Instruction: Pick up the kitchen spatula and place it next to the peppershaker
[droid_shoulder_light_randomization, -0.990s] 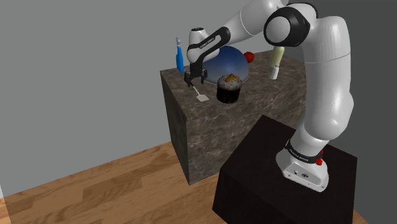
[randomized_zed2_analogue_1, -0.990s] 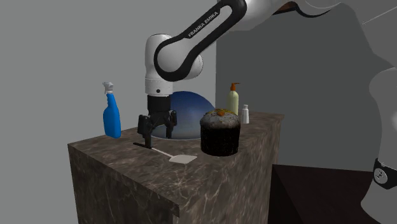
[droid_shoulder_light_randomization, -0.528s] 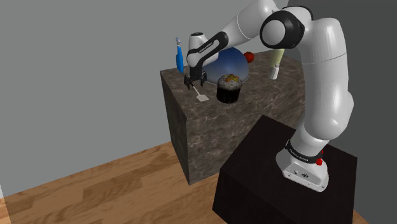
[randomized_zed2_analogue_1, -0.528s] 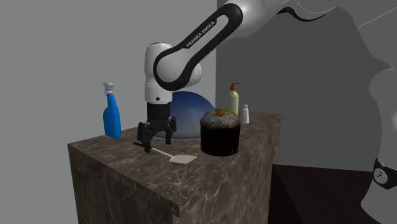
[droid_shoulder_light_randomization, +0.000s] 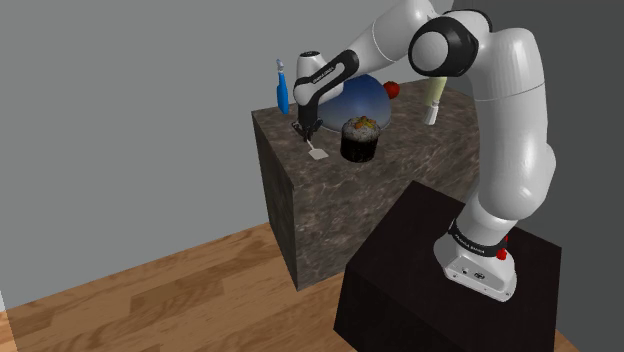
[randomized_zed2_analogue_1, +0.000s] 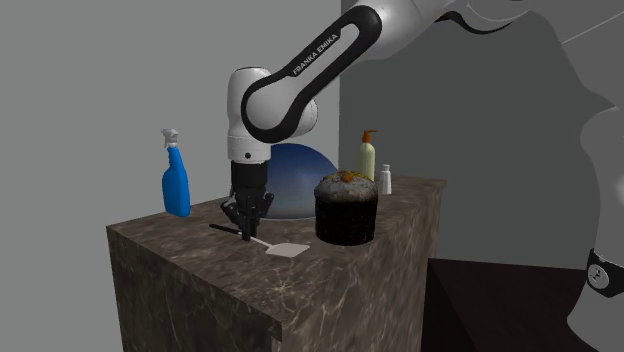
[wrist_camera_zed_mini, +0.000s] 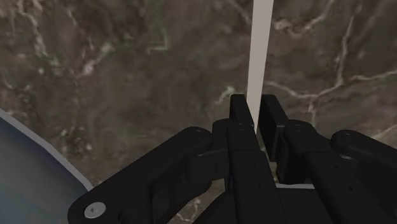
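Observation:
The spatula is pale grey and thin, and it lies flat on the dark marble counter with its blade towards the front edge. My black gripper points straight down over the handle's middle. In the wrist view the fingers are shut on the pale handle, which runs on past the gripper over the stone. The shoulder view has the gripper just behind the blade. The small white peppershaker stands at the counter's far end, well away from the gripper.
A dark round cake stands close beside the spatula's blade. Behind the gripper are a blue dome and a blue spray bottle. A pale yellow bottle stands by the peppershaker. Beyond the blade the counter drops off to the wooden floor.
The gripper came down onto the spatula's handle, and its fingers, spread wide before, have shut on it. The spatula has not moved on the counter.

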